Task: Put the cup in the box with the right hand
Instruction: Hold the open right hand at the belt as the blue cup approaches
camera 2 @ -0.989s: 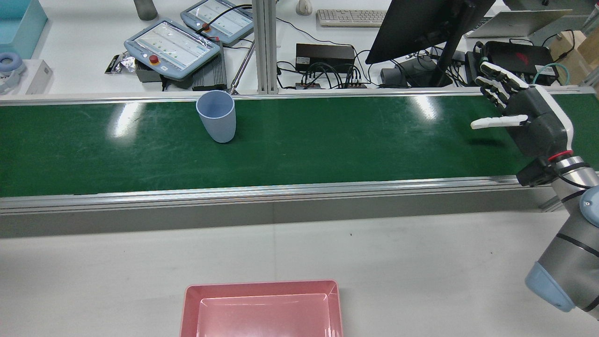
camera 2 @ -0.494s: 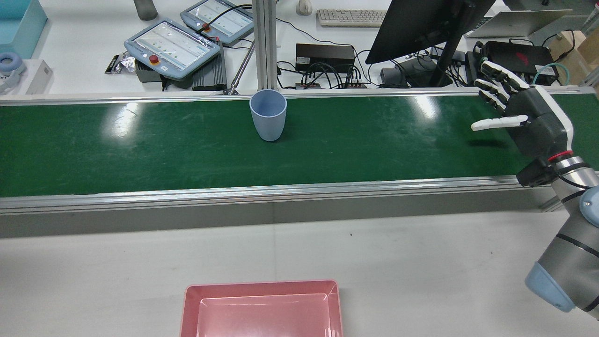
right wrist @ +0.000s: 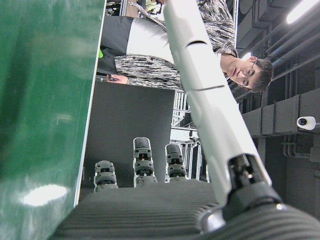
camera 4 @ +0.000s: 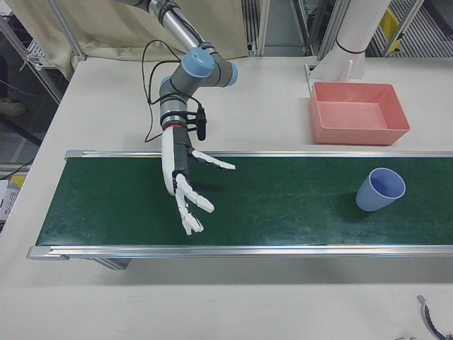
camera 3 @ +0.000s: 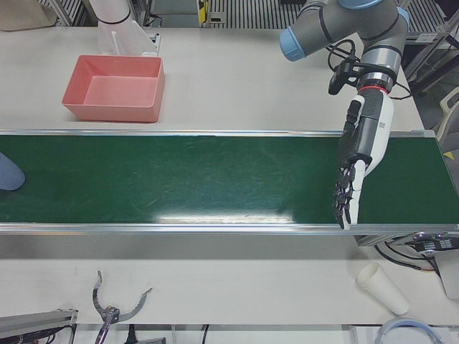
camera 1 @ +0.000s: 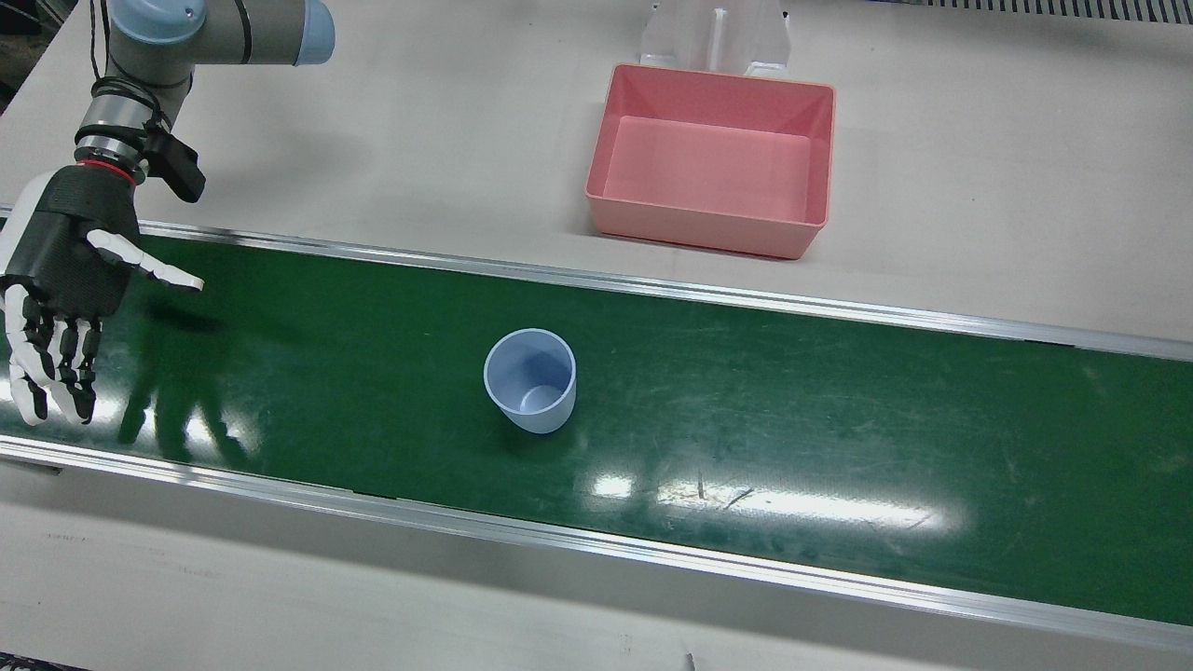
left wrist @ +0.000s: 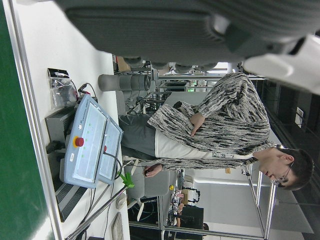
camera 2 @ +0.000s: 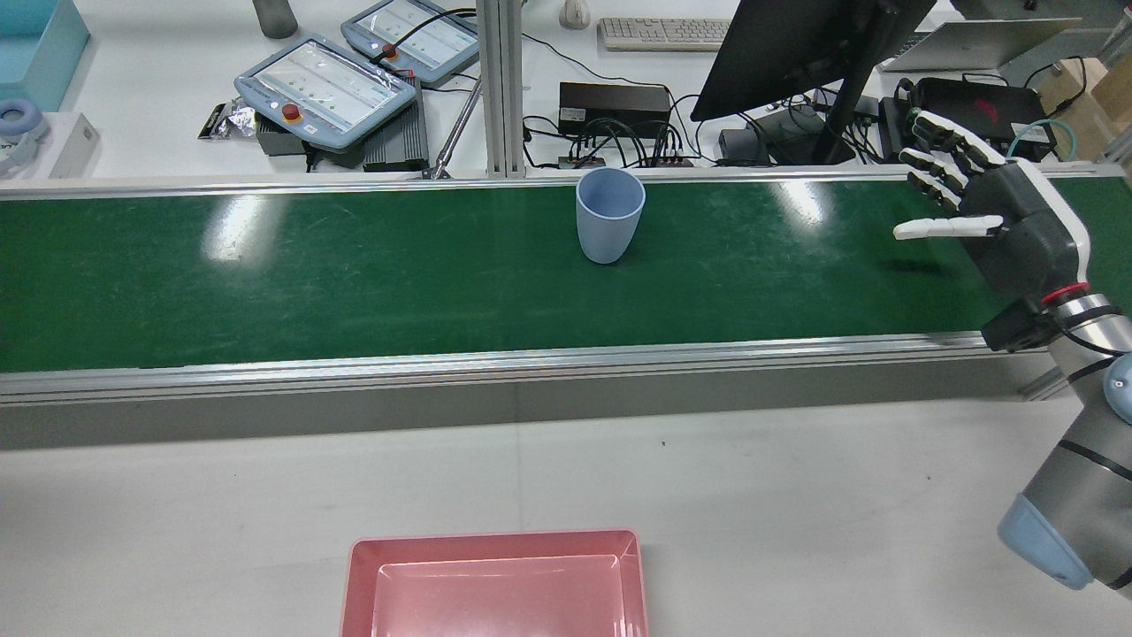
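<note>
A light blue cup stands upright on the green conveyor belt, near the belt's far edge in the rear view. It also shows in the front view, the right-front view and at the left edge of the left-front view. My right hand is open, fingers spread, above the belt well to the cup's right; it also shows in the front view and the right-front view. The pink box sits empty on the grey table. My left hand is open above the belt, far from the cup.
Aluminium rails border the belt. Teach pendants, a monitor and cables lie behind the belt. A white pedestal stands by the box. Paper cups and pliers lie on the operators' table.
The cup has travelled to the right along the belt in the rear view, toward my right hand. My right hand has barely shifted.
</note>
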Controlling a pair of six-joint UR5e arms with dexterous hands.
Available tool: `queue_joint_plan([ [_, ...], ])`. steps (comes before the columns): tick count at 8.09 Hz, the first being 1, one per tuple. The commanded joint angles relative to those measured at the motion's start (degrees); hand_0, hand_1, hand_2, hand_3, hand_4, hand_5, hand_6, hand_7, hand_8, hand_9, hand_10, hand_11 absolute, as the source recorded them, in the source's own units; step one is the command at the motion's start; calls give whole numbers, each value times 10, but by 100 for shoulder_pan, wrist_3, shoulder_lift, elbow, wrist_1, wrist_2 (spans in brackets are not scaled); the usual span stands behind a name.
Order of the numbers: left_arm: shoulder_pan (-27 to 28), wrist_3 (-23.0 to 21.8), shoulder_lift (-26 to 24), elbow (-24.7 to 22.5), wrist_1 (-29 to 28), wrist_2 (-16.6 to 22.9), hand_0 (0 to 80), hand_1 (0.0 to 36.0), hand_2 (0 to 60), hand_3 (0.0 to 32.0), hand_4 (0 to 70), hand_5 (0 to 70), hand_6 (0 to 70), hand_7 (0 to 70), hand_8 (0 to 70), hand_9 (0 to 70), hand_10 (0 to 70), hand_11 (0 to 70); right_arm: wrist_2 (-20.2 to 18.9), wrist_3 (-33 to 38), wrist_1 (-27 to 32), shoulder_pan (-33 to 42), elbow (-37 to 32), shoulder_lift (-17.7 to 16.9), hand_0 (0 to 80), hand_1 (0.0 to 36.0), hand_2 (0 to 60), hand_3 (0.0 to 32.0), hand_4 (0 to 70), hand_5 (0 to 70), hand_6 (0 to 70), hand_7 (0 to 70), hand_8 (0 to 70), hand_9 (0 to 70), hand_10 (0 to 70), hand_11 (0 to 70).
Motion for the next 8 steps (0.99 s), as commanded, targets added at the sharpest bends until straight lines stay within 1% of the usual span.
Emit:
queue_joint_plan([
  [1,-5,0,0,0,0,0,0,0,0,0,0,0,0,0,0,0,0,0,-11,-15,-9,2,48,-91,800,359,23,158,0,138,53,186,120,166,33,89],
  [2,-5,0,0,0,0,0,0,0,0,0,0,0,0,0,0,0,0,0,-11,-15,-9,-7,48,-109,800,294,0,136,0,114,51,196,116,166,22,65],
  [3,4,0,0,0,0,0,0,0,0,0,0,0,0,0,0,0,0,0,-72,-15,-9,-7,39,-109,800,303,0,128,0,113,51,199,113,164,22,64],
  [5,4,0,0,0,0,0,0,0,0,0,0,0,0,0,0,0,0,0,-90,-59,-9,-24,13,-109,800,296,0,122,0,112,52,199,115,166,26,70],
  [6,-5,0,0,0,0,0,0,0,0,0,0,0,0,0,0,0,0,0,-90,-59,-18,-77,-5,-109,800,304,0,118,0,111,53,205,117,169,27,70],
  [7,-5,0,0,0,0,0,0,0,0,0,0,0,0,0,0,0,0,0,-90,-68,-18,-77,-5,-100,712,259,0,110,26,96,51,212,119,173,16,50],
  [8,4,0,0,0,0,0,0,0,0,0,0,0,0,0,0,0,0,0,-90,-68,-18,-95,-22,-109,688,253,0,110,35,94,51,217,120,174,13,45],
])
